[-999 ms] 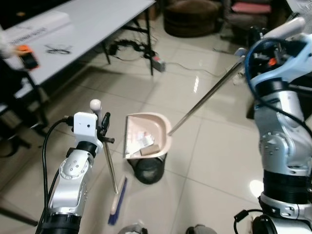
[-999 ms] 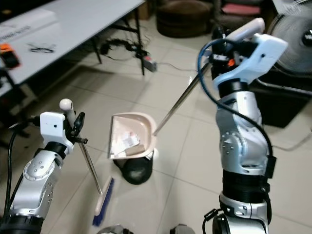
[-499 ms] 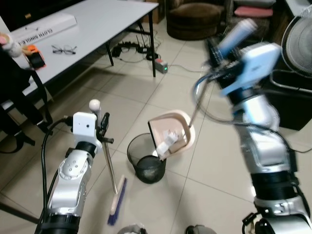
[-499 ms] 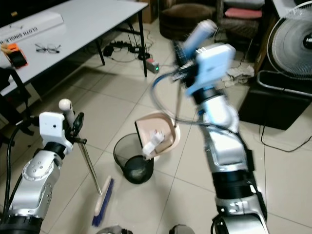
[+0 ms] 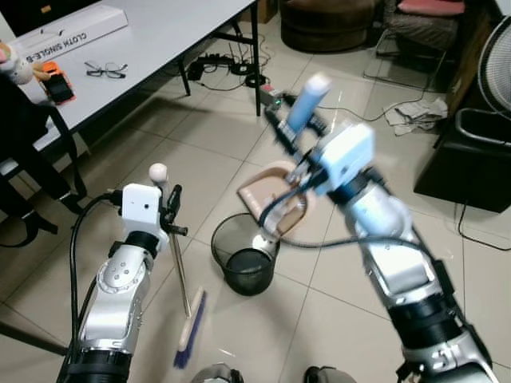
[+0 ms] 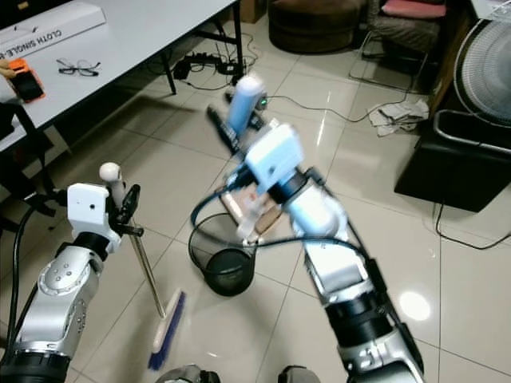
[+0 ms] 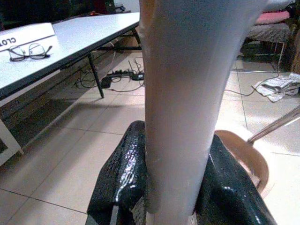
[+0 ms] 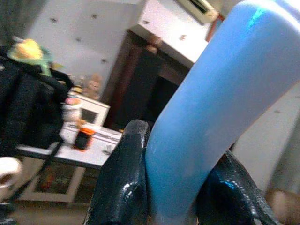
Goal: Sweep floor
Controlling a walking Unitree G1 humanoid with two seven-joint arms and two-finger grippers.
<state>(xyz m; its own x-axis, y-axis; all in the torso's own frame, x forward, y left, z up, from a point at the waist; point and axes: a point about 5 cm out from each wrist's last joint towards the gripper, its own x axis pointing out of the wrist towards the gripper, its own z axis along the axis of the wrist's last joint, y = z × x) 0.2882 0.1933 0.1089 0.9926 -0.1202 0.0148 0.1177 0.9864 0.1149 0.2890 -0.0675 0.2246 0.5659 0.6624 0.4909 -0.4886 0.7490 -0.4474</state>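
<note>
My right gripper [image 6: 239, 104] has swung the dustpan [image 5: 275, 199] from level and loaded a second ago to steeply tipped over the trash bin [image 5: 244, 263]; its fingers [image 8: 124, 178] are pinched on the blue handle grip [image 8: 211, 108]. The scraps that lay in the pan half a second ago are still plain to see on it, so I judge the dump is only beginning.

My left gripper [image 5: 169, 209] has not moved: it stays pressed around the broom shaft [image 7: 180, 103], with the broom head [image 5: 190, 339] resting on the tiled floor [image 5: 335, 287] at about 8 o'clock from the bin, just beside it.

For room to move: the pan's lower lip sits close over the bin's rim at 12 o'clock, so I would lift before pulling away or the light bin may tip. The white table [image 5: 152, 40], with glasses [image 5: 105, 69] on it, and its legs close off 10 to 11 o'clock; a power strip [image 5: 271, 102] and cables lie at 12 o'clock. A fan [image 6: 483, 76] and a dark cabinet block 2 o'clock. Open tile lies toward 3 to 5 o'clock.
</note>
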